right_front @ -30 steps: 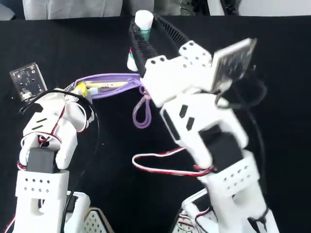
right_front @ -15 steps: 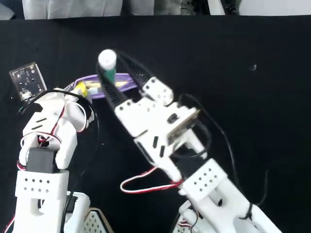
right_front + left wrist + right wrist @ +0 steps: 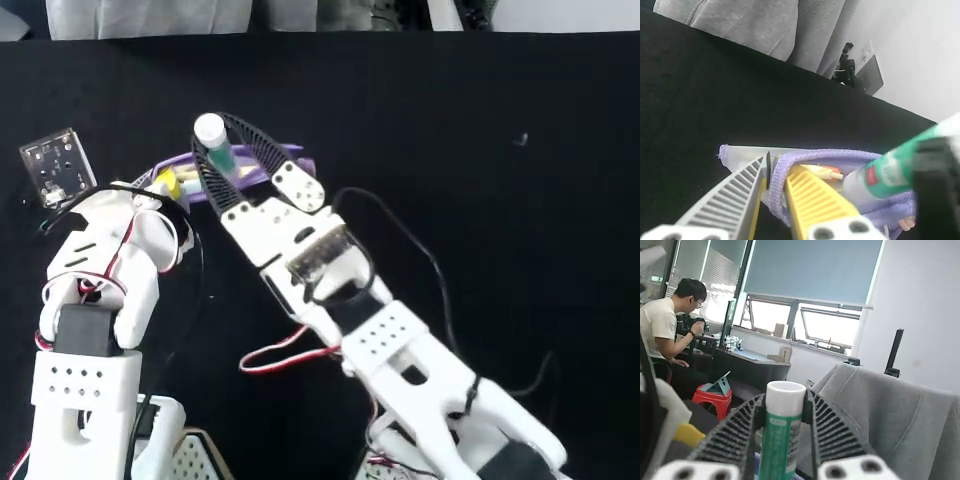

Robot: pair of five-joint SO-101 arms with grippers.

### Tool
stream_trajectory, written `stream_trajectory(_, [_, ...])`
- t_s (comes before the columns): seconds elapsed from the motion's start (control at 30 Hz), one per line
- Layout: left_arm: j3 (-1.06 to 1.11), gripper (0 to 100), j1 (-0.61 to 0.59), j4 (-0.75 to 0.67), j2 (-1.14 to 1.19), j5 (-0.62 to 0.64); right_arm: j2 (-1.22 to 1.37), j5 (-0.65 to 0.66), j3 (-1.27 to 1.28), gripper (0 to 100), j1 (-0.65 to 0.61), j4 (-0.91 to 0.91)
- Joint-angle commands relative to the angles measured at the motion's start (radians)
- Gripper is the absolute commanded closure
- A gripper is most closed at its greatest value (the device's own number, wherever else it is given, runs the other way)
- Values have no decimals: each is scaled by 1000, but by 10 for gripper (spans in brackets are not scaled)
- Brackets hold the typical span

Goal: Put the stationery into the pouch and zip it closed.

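Observation:
The purple pouch (image 3: pixel 262 166) lies at the back left of the black table, its mouth held up. My left gripper (image 3: pixel 165 184) is shut on the pouch's rim; in the left wrist view its grey and yellow fingers (image 3: pixel 776 167) pinch the purple edge of the pouch (image 3: pixel 740 152). My right gripper (image 3: pixel 215 135) is shut on a glue stick (image 3: pixel 221 156) with a white cap and green body. It holds the stick tilted, lower end in the pouch mouth. The glue stick (image 3: pixel 885 172) touches the opening, with pencil-like items (image 3: pixel 822 172) inside. The glue stick (image 3: pixel 781 440) stands between my right gripper's (image 3: pixel 784 405) black fingers.
The right arm stretches diagonally across the table's middle, and its red and white cable (image 3: pixel 290 350) loops beside it. The left arm's base stands at the front left. Bare black tabletop (image 3: pixel 500 150) lies to the right. Grey cloth (image 3: pixel 755 25) hangs beyond the table's far edge.
The right arm has swung left and down, carrying the glue stick from the back middle to the pouch mouth. The left arm has kept still on the pouch.

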Motion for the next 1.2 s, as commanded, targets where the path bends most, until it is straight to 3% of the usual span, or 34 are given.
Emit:
stream_trajectory(0.0, [7,970,15,0,25,-5,12,9,13,983,23,-38])
stream_trajectory(0.07, [7,970,15,0,25,-5,-5,11,28,958,23,-38])
stream_trajectory(0.2, [7,970,15,0,25,-5,-48,11,53,738,23,-32])
stream_trajectory(0.27, [7,970,15,0,25,-5,-77,11,73,691,23,-32])
stream_trajectory(0.37, [7,970,15,0,25,-5,-143,11,93,734,25,-23])
stream_trajectory(0.47, [7,970,15,0,25,-5,-234,11,76,788,57,124])
stream_trajectory(0.73, [7,970,13,0,25,-34,-464,12,-223,812,176,939])
stream_trajectory(0.87, [7,970,13,0,25,-37,-487,175,-315,812,184,1215])
stream_trajectory(1.0, [7,970,13,0,25,-37,-486,293,-288,812,169,1336])
stream_trajectory(1.17, [7,970,13,0,25,-37,-486,354,-185,814,173,1343])
